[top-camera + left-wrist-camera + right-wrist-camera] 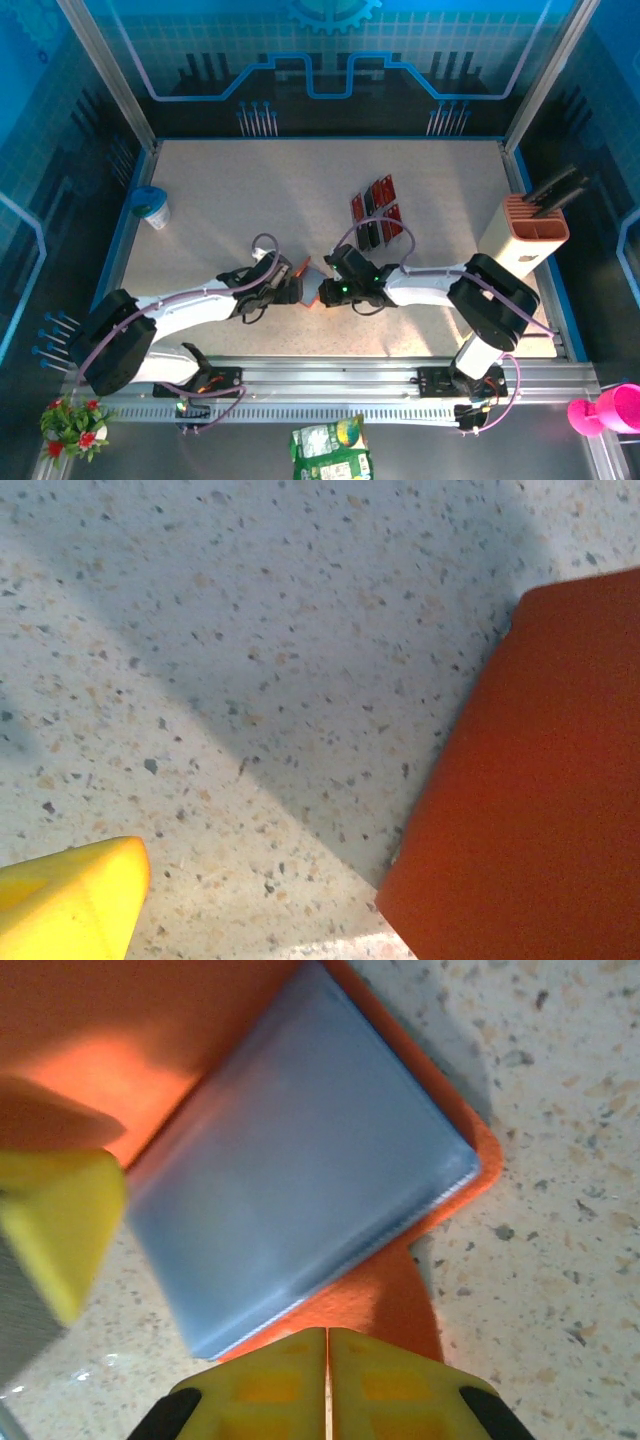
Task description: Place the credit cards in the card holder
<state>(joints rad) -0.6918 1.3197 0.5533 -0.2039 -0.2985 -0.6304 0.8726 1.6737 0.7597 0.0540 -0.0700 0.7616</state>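
Lying open on the speckled table (250,190), the card holder (302,268) is seen between the two arms, which meet over it from either side. In the right wrist view its grey-blue inner sleeve (300,1170) is turned upward, framed by the orange cover, and a narrow orange tab runs from the sleeve's near edge toward the right gripper (327,1345). The yellow fingers of that gripper are pressed together with only a seam between them. The tab appears to be pinched at their tips, though the contact itself is hidden beneath the fingers.

The left gripper (290,285) is held at the opposite side of the card holder with its jaws spread wide. One of its yellow fingers (70,905) is seen over bare table, apart from the holder's orange outer face (530,780). A yellow finger (55,1225) is also seen just beside the sleeve's edge in the right wrist view.

The credit cards (376,213), red and black, are laid in a loose cluster beyond the card holder, toward the right arm's side and apart from it. A tall salmon-and-white box (520,240) stands farther out past the cards, and a small blue-rimmed cup (153,208) is placed well away on the holder's other side.
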